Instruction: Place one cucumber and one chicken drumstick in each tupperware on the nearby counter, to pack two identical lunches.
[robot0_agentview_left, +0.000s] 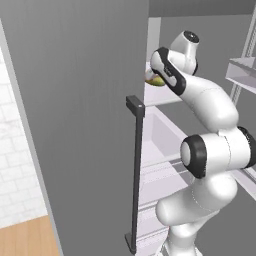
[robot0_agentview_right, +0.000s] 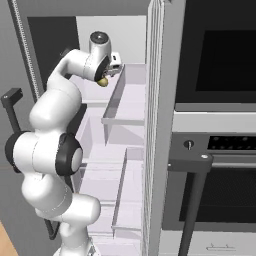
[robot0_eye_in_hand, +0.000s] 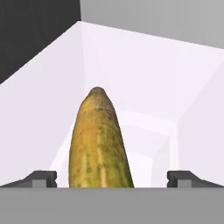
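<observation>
Yellow-green and bumpy, the cucumber (robot0_eye_in_hand: 99, 142) lies on a white fridge shelf (robot0_eye_in_hand: 144, 83), right in front of the robot's hand. The fingers (robot0_eye_in_hand: 41, 178) stand wide apart, one on each side of it, not touching it. I think it is picking up the first cucumber, so next the fingers must squeeze shut on it and lift.

cucumber (robot0_eye_in_hand: 99, 144) near end cut off at bottom edge, mostly hidden behind arm in base views
</observation>
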